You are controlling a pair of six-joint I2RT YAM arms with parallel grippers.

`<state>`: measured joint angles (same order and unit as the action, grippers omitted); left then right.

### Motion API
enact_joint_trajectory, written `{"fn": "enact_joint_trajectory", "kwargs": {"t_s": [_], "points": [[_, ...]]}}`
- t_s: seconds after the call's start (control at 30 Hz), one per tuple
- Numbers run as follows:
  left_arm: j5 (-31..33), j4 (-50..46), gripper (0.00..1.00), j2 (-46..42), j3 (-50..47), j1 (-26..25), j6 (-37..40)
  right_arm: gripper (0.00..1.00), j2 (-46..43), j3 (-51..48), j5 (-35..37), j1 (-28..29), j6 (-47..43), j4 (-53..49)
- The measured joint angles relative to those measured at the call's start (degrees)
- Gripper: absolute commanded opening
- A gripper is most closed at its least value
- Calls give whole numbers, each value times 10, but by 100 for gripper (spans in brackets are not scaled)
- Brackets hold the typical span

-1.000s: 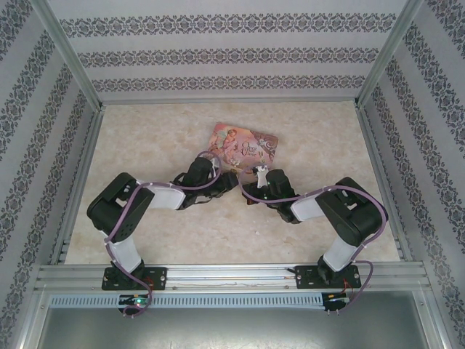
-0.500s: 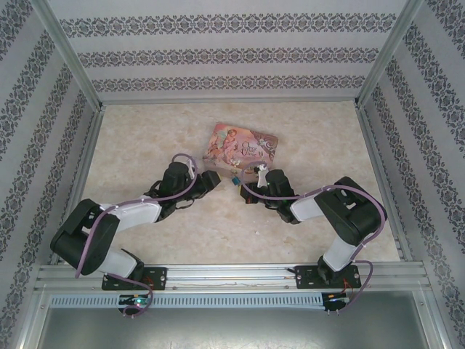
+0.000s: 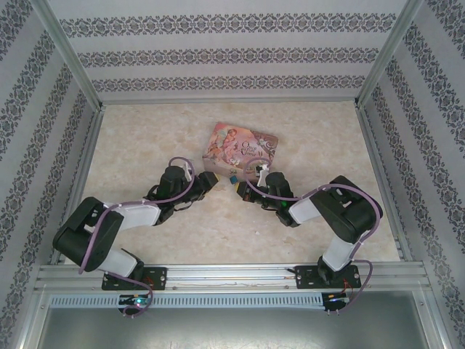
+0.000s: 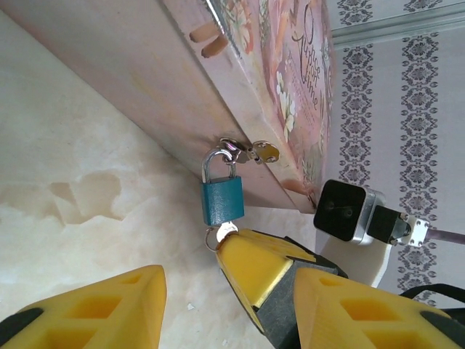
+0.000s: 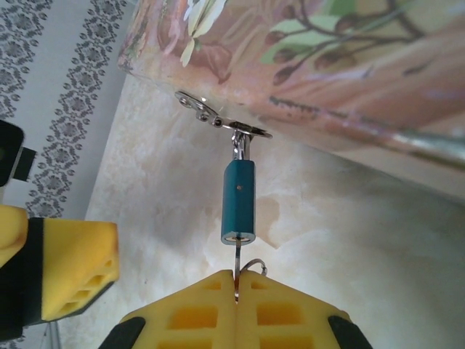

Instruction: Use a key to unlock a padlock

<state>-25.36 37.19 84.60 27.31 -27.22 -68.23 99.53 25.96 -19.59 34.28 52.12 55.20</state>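
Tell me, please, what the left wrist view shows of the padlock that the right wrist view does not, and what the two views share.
Left wrist view: the broad teal face of the padlock, its silver shackle as a full loop, and the key ring under the body.
Right wrist view: the padlock's narrow edge, with the key in its bottom end and the key's head pinched between the shut fingers of the right tool.
Both: the padlock locked to the hasp of the pink tin, over the pale table.

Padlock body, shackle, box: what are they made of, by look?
Padlock body: matte teal coat, probably painted metal. Shackle: bright silver, glinting, likely polished steel. Box: pink printed illustration, scuffed edges; tin or board, unclear.
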Motion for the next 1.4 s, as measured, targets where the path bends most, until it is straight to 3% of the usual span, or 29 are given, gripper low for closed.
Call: {"fn": "enact_joint_trajectory", "kwargs": {"t_s": [0.83, 1.4], "points": [[-43, 227, 48, 176, 12, 0, -134, 0, 4, -3, 0, 4, 35, 23], [-47, 303, 47, 239, 41, 0, -180, 0, 4, -3, 0, 4, 36, 23]]}}
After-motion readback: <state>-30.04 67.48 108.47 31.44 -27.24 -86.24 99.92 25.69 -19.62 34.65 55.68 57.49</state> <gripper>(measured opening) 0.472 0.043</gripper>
